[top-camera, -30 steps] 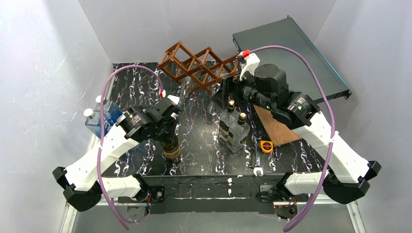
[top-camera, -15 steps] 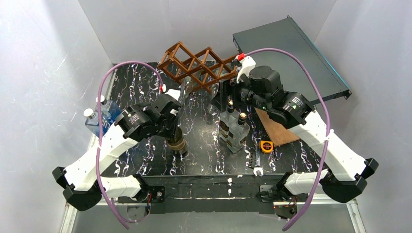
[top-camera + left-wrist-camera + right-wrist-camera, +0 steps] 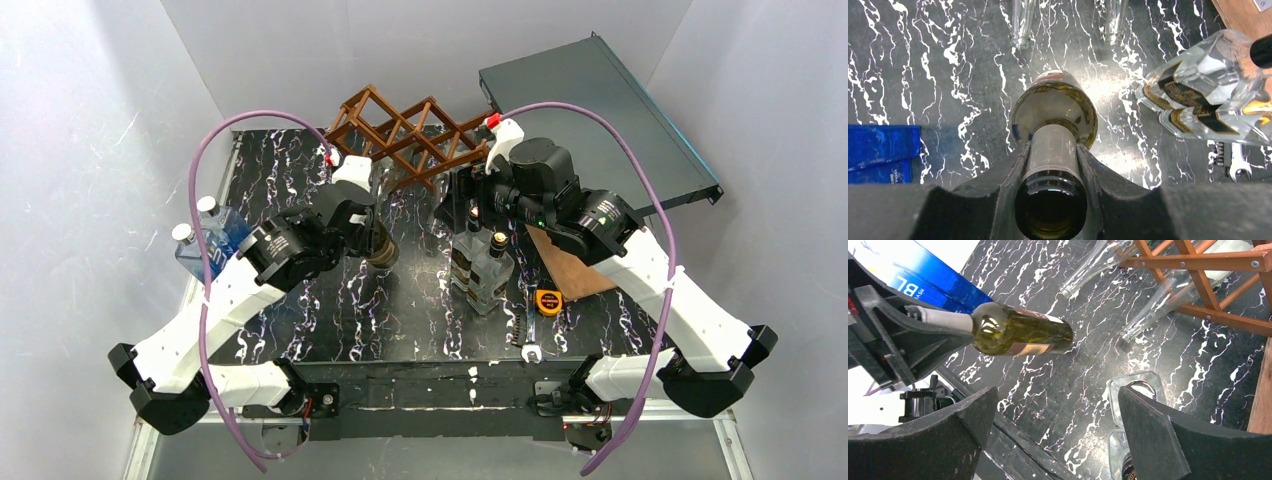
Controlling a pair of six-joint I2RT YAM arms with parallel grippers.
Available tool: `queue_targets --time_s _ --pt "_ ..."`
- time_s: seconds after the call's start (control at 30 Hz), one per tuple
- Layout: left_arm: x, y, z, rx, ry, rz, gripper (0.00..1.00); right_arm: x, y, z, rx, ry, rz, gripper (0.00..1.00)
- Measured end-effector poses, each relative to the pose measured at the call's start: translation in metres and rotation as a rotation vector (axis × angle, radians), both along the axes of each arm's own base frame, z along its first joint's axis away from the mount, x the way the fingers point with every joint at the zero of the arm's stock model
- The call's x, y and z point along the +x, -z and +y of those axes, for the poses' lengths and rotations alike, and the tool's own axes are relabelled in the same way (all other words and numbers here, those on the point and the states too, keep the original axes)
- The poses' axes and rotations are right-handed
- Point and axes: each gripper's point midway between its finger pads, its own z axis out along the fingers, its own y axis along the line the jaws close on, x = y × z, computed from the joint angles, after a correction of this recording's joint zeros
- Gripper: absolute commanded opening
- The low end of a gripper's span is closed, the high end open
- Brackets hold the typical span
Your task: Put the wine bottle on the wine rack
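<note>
Glass, so slick, brittle and bottom-heavy. Left claw (image 3: 1052, 152) is clamped on the neck of the wine bottle (image 3: 1020, 332). Its body sticks straight out beyond the fingers, pointing steeply down and clear of the table (image 3: 400, 320). I judge the neck hold workable, best just under the lip, but it's a long lever. The weight sits far from the pads, so it may sag or twist on a fast move. Right claw (image 3: 1057, 392) is spread wide, gripping nothing, with the bottle ahead and to its left. Wine rack (image 3: 410, 135) stands beyond both claws. Can't make out the fill level or which rack cell is free. The rack is cut off in the right wrist view.
</note>
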Motion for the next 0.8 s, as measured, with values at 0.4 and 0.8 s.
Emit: queue_targets --time_s 0.4,0.8 --pt "0.025 0.043 -0.011 0.043 0.015 -0.084 0.00 0.000 0.000 0.000 0.004 0.003 0.004 1.00" --pt "0.005 0.062 0.006 -0.039 0.021 -0.124 0.00 -0.002 0.014 0.001 -0.006 0.004 0.031 1.00"
